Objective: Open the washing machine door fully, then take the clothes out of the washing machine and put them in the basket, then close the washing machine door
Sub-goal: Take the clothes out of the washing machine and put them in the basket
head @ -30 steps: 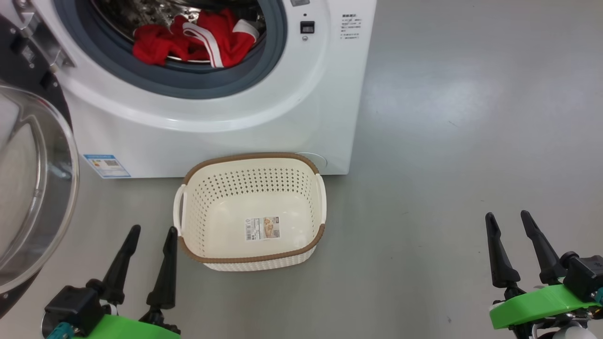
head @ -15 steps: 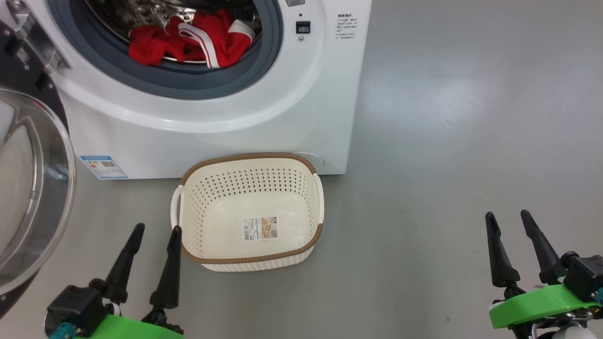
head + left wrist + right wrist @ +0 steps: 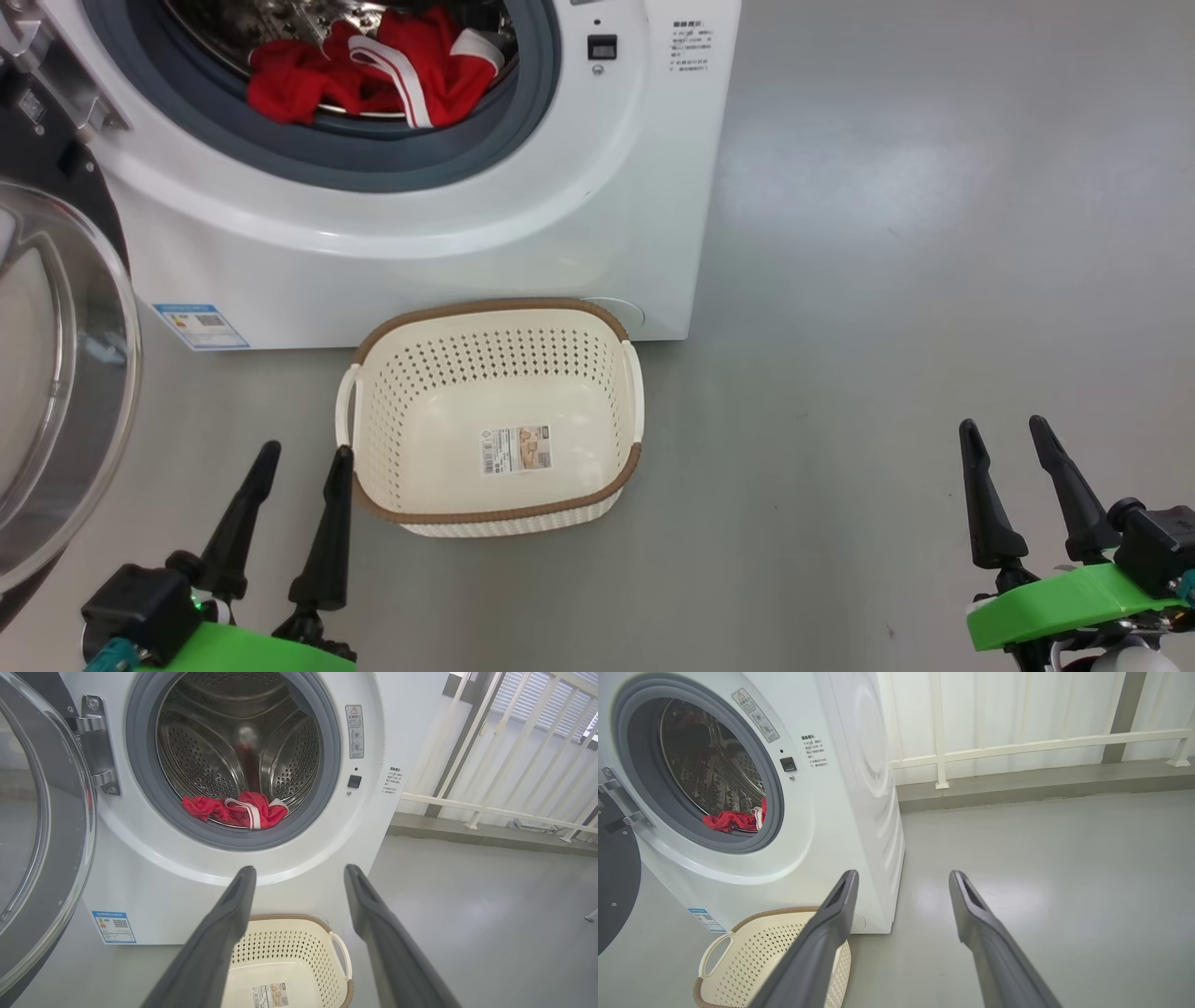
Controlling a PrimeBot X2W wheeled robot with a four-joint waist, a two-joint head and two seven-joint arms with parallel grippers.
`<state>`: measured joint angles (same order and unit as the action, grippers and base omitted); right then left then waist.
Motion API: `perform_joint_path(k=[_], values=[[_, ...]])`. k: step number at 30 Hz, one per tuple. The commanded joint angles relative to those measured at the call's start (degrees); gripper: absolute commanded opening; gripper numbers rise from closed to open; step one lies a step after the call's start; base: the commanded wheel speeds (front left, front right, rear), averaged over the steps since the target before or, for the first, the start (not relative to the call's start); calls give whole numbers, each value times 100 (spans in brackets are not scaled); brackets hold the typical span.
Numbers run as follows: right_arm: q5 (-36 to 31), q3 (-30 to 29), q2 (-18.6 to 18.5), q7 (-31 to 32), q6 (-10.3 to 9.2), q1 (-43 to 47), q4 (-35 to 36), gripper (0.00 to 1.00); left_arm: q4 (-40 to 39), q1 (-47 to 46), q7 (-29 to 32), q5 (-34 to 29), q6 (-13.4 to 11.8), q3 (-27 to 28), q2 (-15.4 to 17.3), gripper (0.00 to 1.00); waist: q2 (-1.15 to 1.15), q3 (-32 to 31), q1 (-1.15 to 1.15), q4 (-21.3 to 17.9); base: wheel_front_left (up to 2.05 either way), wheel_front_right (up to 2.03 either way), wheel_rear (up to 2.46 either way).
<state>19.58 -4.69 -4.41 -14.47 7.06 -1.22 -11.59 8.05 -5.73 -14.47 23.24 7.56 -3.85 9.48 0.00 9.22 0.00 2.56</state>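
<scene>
The clothes lie in a red heap with white stripe trim at the front lip of the drum, resting on the lower edge of the grey gasket, in the same crumpled shape as a second ago.

The left gripper has its two dark fingers spread wide with nothing between them, as before. In the head view its inner finger shows just beside the near left corner of the basket. Whether they touch cannot be told. The right gripper is also spread wide and empty, well apart from the basket, over bare grey floor. Neither gripper has changed its spread or its place in the view by more than a trifle.

The basket stands upright on the floor just in front of the washing machine, below the drum opening. It holds only the sticker on its bottom, the same as earlier. The washing machine door is swung out to the left on its hinge, its glass bowl facing the robot. A small blue label sits low on the machine's front.

The whole head view has slid slightly since the earlier frames, machine and basket together, so the camera moved and the things did not.
</scene>
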Motion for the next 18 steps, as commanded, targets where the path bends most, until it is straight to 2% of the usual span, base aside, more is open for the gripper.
perform_joint_path(k=[1,18], values=[[-12,137,-33,-52,43,-141,162,100,-159,-121,-53,56,-8,183,126,100,0,16,0,0,88,-88,0],[-17,193,-15,-52,43,-180,133,100,-115,-234,-53,84,-8,210,146,100,0,30,0,-3,88,-88,0]])
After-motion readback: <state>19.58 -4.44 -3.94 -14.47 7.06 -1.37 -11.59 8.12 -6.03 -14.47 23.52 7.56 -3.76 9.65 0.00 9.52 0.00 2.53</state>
